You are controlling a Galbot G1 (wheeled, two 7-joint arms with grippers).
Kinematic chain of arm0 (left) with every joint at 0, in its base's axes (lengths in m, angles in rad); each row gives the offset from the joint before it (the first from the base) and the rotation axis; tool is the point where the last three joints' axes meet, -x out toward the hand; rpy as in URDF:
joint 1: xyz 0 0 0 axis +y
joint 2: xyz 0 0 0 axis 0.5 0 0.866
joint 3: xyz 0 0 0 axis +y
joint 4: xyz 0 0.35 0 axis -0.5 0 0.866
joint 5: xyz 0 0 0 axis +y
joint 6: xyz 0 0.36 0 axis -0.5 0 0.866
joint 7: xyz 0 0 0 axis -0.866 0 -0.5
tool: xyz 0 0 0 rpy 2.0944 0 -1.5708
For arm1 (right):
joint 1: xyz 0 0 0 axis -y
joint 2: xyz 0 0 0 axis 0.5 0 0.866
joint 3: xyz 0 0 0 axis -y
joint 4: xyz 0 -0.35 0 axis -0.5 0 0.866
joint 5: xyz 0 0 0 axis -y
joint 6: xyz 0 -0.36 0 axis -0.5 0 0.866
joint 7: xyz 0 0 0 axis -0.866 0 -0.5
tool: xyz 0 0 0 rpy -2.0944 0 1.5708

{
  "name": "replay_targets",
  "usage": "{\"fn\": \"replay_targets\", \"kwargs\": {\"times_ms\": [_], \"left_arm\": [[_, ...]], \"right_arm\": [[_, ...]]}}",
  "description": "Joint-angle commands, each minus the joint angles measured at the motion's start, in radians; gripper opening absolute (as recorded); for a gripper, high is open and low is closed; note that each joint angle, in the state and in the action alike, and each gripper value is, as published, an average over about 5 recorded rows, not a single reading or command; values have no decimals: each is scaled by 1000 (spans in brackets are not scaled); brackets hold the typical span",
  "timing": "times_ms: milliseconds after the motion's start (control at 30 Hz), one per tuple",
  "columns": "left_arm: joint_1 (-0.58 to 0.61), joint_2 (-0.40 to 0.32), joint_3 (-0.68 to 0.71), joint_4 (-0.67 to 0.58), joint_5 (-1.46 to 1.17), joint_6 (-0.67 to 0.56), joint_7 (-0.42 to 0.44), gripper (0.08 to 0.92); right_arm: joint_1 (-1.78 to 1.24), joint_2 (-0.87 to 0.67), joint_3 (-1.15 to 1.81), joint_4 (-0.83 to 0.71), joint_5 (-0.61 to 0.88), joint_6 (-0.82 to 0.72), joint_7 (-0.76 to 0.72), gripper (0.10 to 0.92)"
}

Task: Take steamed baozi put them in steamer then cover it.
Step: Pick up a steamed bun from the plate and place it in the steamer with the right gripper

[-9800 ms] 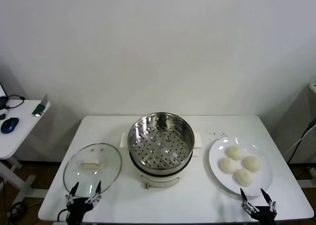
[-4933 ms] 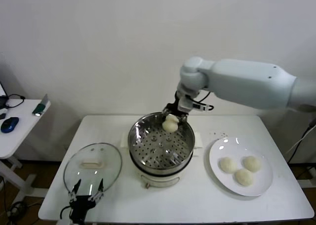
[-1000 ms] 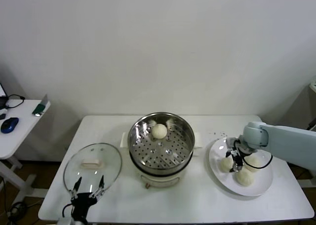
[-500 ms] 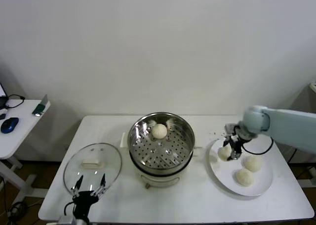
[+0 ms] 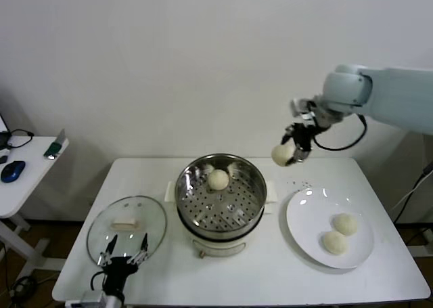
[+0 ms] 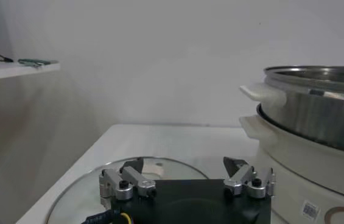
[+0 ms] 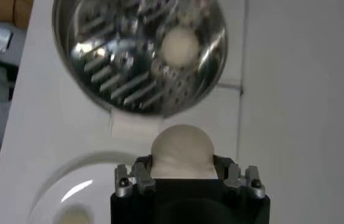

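- Clamped between the fingers of my right gripper (image 5: 292, 151) in the head view, one steamed baozi (image 5: 282, 154) is hanging in the air, past the right rim of the steamer (image 5: 220, 194) and above the table (image 5: 270, 267), touching neither.
- My right arm is reaching in from the right edge, high over the table, with its wrist bending down toward the steamer.
- One baozi in the steamer (image 5: 218, 179) is sitting toward the back of the perforated floor; the rest of that floor is lying open.
- Two buns on the plate (image 5: 338, 233) are lying close together on the white plate (image 5: 304, 216), near the table's right edge.
- The cover (image 5: 126, 225) is lying flat on the table left of the steamer, apart from it.
- My left gripper (image 5: 123, 261) is waiting low at the table's front edge, over the near part of the cover.
- In the left wrist view, my left gripper (image 6: 187, 176) is showing its fingers spread apart and holding nothing, with the cover's rim (image 6: 86, 185) beneath them and the steamer's wall (image 6: 318, 112) beside.
- In the right wrist view, my right gripper (image 7: 182, 176) is pressing on both sides of the held bun (image 7: 182, 151).
- The steamer (image 7: 114, 67) is lying beyond the held bun with one bun (image 7: 179, 46) inside, and the plate's edge (image 7: 56, 189) is showing near the gripper body.
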Motion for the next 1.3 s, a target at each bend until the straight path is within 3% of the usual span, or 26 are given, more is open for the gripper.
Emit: {"fn": "replay_targets", "kwargs": {"times_ms": [33, 133, 633, 1000, 1300], "left_arm": [[0, 2, 0, 0, -1, 0, 0, 823], [3, 2, -3, -2, -1, -3, 1, 823], [11, 1, -15, -8, -3, -6, 2, 823], [11, 1, -19, -6, -6, -9, 2, 823], [10, -2, -15, -4, -5, -10, 2, 823]], "right_arm": [[44, 149, 149, 108, 269, -140, 147, 670], [-37, 209, 180, 120, 282, -178, 213, 670], [-358, 363, 152, -10, 73, -223, 314, 669], [-457, 439, 170, -137, 16, -235, 344, 665], [-482, 453, 173, -152, 2, -240, 353, 670]]}}
